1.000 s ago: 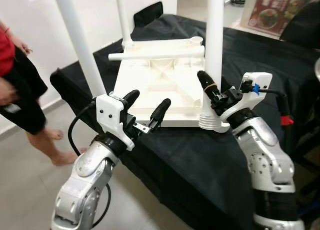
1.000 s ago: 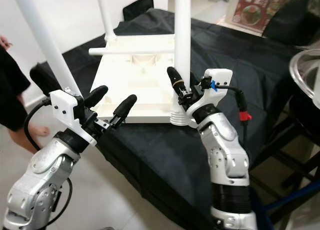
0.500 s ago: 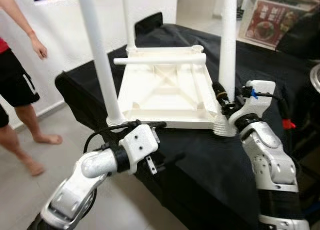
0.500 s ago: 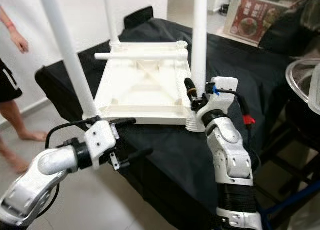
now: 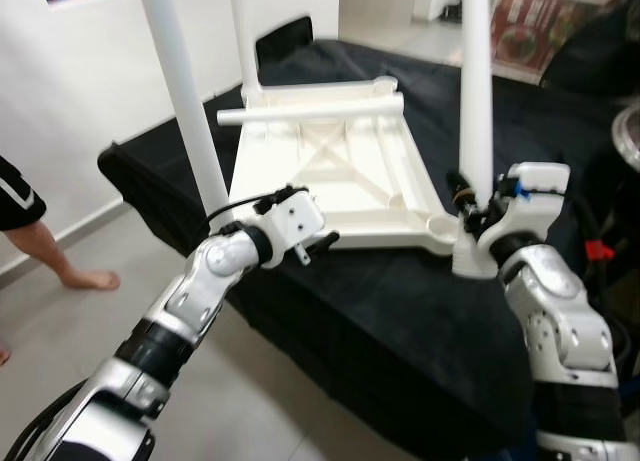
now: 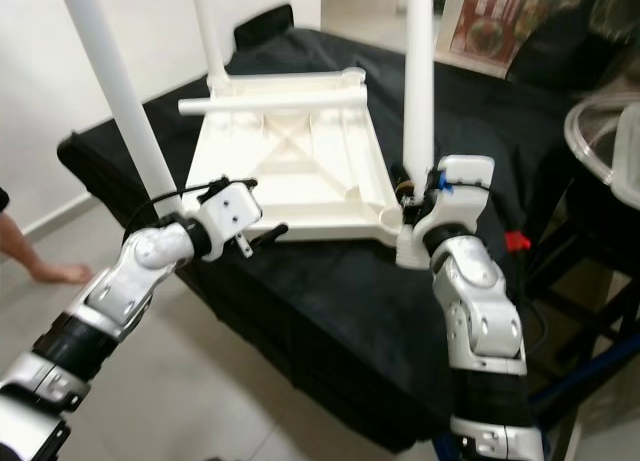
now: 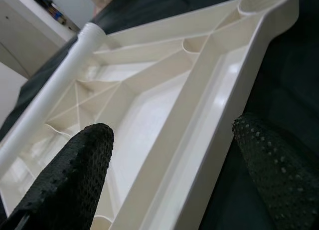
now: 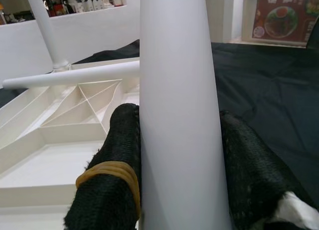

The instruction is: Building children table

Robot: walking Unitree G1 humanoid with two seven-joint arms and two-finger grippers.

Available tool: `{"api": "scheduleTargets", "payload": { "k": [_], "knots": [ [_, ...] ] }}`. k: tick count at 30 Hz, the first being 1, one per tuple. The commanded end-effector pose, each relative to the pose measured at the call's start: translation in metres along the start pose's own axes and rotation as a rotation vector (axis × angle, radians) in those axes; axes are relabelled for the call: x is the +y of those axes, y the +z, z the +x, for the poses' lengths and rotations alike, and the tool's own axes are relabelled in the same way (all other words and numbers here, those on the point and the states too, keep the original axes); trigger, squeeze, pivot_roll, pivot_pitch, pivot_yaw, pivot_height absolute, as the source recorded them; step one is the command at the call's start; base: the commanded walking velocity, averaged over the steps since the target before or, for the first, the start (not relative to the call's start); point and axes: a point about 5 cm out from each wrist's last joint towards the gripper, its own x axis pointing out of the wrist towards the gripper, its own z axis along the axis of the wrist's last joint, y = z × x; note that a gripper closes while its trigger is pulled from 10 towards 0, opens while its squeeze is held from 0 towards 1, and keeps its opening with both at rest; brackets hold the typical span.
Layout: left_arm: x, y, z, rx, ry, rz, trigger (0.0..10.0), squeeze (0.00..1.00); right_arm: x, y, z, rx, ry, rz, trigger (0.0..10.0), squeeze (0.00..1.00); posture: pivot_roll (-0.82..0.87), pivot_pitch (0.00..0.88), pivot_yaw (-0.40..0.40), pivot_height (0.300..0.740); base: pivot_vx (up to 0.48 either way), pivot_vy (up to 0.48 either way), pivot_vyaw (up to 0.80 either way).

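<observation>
A white children's table top (image 5: 330, 171) lies upside down on a black-draped table (image 5: 400, 311). Two white legs stand up from its corners: near left (image 5: 185, 111) and far left (image 5: 243, 31). A loose leg (image 5: 310, 111) lies across the far edge, beside an empty corner socket (image 7: 264, 0). My right gripper (image 5: 465, 193) is shut on another loose leg beside the empty near right socket, one finger (image 8: 117, 160) on each side. My left gripper (image 5: 322, 243) is open at the top's near rim (image 7: 199, 155), its fingers (image 7: 75, 175) straddling that rim.
A person's bare leg and foot (image 5: 55, 261) stand on the grey floor at the left, by the white wall. A black chair back (image 5: 285, 36) rises behind the table. A poster (image 5: 535, 21) and a clear container (image 6: 610, 131) are on the right.
My left gripper has come down to the near rim of the white top. The right gripper stays on the leg. The person has moved off to the left.
</observation>
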Motion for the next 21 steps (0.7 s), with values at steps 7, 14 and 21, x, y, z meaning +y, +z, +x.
{"api": "scheduleTargets", "payload": {
  "k": [7,14,21],
  "knots": [
    [-0.001,-0.007,0.021,0.028,-0.139,0.011,10.0,0.0,0.005,0.001,-0.004,0.008,-0.009,-0.017,10.0,0.0,-0.08,0.177,-0.01,0.74,0.0,0.0,0.0],
    [-0.008,-0.011,0.021,0.037,-0.296,0.012,10.0,0.0,0.003,0.002,-0.007,0.015,-0.018,-0.02,10.0,0.0,-0.08,0.19,-0.011,0.74,0.0,0.0,0.0],
    [-0.004,-0.025,0.026,0.158,-0.262,0.024,0.0,0.0,-0.002,0.003,-0.011,0.023,-0.03,-0.027,10.0,0.0,-0.09,0.202,-0.012,0.74,0.0,0.0,0.0]
  ]
}}
